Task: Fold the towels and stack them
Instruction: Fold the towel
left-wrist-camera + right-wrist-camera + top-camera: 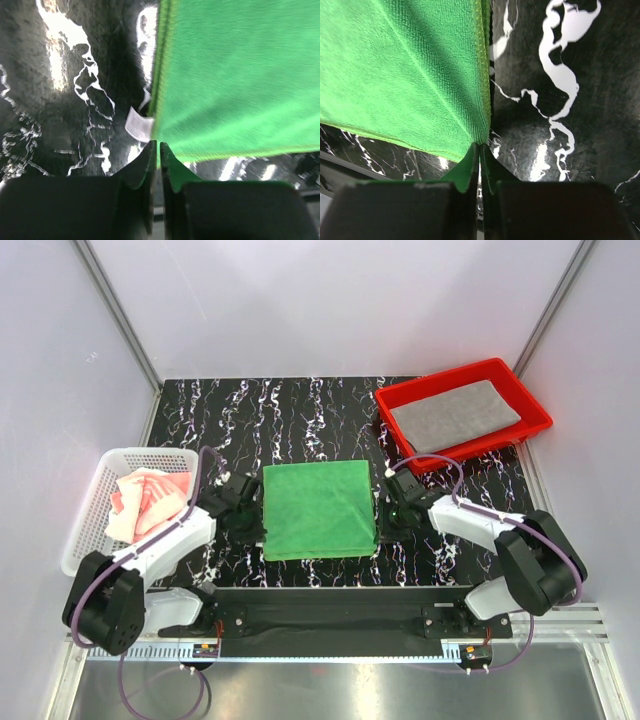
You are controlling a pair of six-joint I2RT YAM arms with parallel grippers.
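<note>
Both arm bases sit bottom of our overhead frame. Green towel [318,509] lies mid-frame on counter [300,415]. We see left fingers [155,150] pinching its left edge, right fingers [480,152] pinching right edge. Grey towel [455,415] in red tray [530,400], upper right. Pink towel [148,502] in white basket [85,525], left.

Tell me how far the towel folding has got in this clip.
Done: a folded grey towel lies flat in the red tray. In hand: the green towel lies mid-table, its left edge pinched by the left gripper and its right edge by the right gripper. Left: the pink towel sits crumpled in the white basket; no fourth towel is visible.
</note>
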